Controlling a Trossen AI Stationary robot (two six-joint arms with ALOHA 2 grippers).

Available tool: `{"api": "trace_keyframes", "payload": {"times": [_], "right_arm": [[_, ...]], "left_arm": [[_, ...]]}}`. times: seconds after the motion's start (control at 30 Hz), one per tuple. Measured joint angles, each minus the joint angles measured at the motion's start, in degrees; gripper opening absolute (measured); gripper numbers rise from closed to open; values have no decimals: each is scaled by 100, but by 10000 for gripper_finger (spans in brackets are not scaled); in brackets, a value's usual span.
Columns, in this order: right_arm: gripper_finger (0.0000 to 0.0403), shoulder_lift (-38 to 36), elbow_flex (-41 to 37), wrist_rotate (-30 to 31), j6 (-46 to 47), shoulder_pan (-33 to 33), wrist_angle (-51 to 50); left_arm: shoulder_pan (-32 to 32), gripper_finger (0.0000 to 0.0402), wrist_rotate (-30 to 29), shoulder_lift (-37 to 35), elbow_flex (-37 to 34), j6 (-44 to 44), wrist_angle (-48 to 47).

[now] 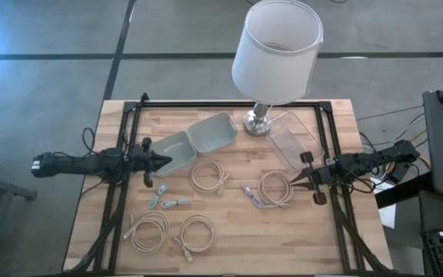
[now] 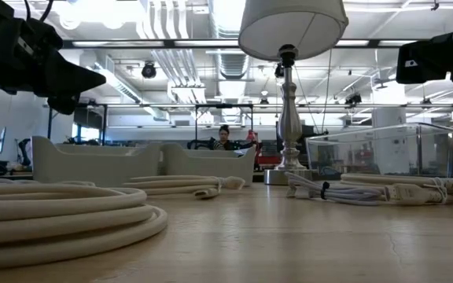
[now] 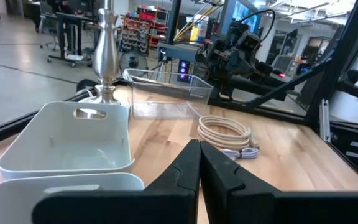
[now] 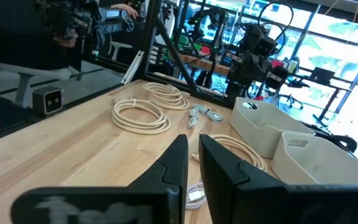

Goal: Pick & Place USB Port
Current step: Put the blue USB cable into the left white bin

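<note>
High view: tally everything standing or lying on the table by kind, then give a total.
Coiled cream cables: 4
Small loose grey cables: 3
Pale green bins: 2
Clear bin: 1
Lamp: 1
Total: 11

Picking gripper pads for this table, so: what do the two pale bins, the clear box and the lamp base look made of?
Pale bins: likely matte moulded plastic, with rounded edges and a dull surface. Clear box: transparent hard plastic, probably acrylic, see-through with glints. Lamp base: polished metal, or a metallic finish, with mirror-like highlights.
</note>
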Motion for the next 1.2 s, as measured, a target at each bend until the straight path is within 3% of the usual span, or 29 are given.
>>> {"api": "trace_keyframes", "payload": {"times": [0.2,0.4,0.7,1.07,1.2], "right_arm": [[38,1,1,167,-112,0,26],[38,1,1,171,426,0,113],[38,-1,1,282,-1784,2,682],[38,1,1,282,-2098,2,1836],[38,-1,1,280,-1734,2,2372]], "left_arm": [[0,12,31,0,0,-131,-2],[0,12,37,0,0,-152,0],[0,27,-11,0,18,-229,95],[0,44,-33,2,23,-187,4],[0,43,-33,2,24,-185,2]]}}
